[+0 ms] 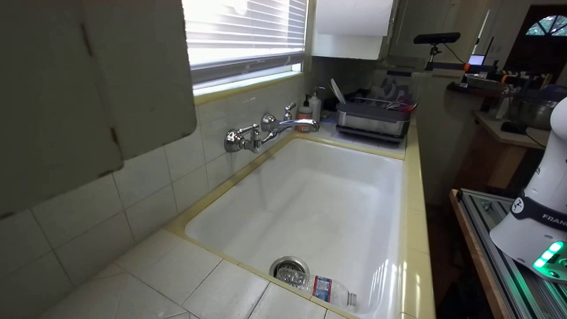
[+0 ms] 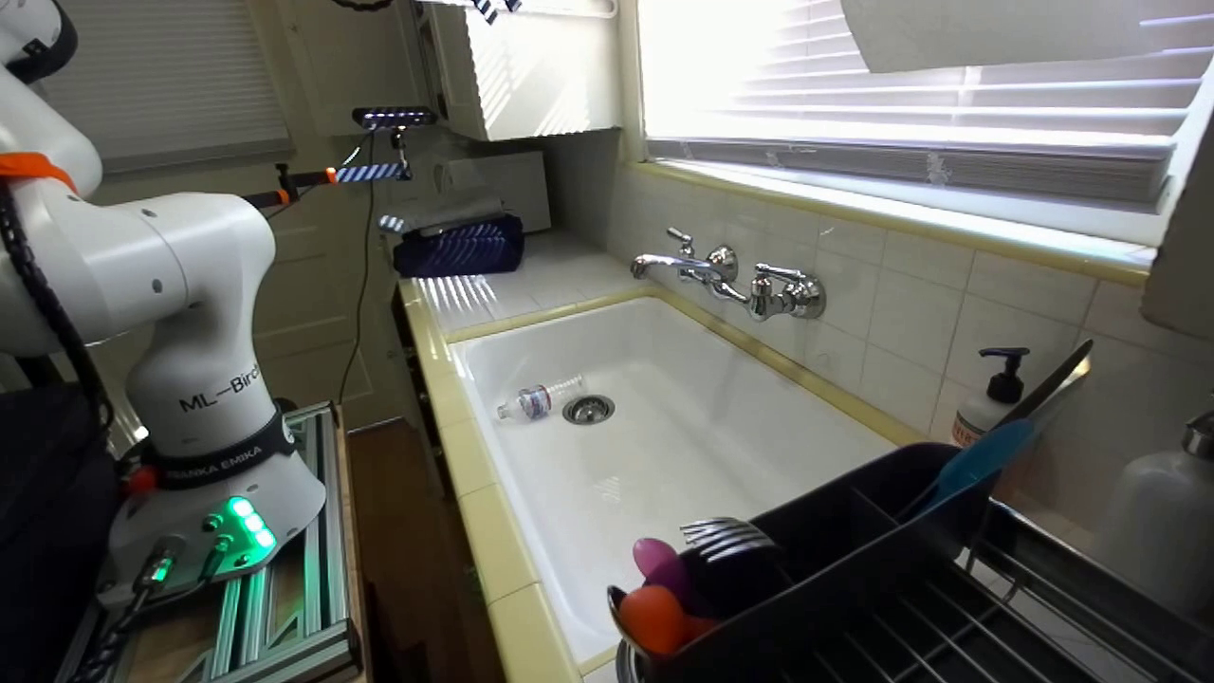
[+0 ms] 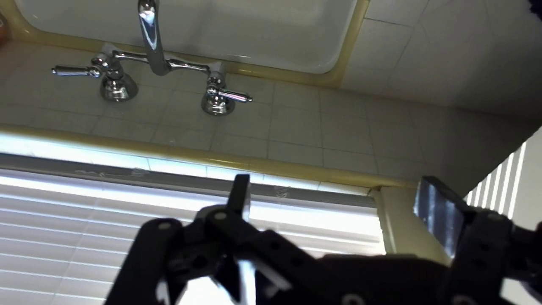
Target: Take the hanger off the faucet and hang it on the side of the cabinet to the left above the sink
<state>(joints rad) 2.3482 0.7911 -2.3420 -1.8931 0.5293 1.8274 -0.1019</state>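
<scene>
My end effector (image 3: 338, 199) spread wide near the cabinet (image 2: 550, 81), blinds (image 3: 84, 228) showing through the gap between its fingers, the hanger (image 2: 574, 12) in front of the cabinet at an exterior view's top edge, mostly cropped, whether I touch it I cannot tell

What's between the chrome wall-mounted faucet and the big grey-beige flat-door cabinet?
White wall tiles with thin grout lines lie between the chrome wall-mounted faucet and the grey-beige flat-door cabinet; that shows in an exterior view.
</scene>
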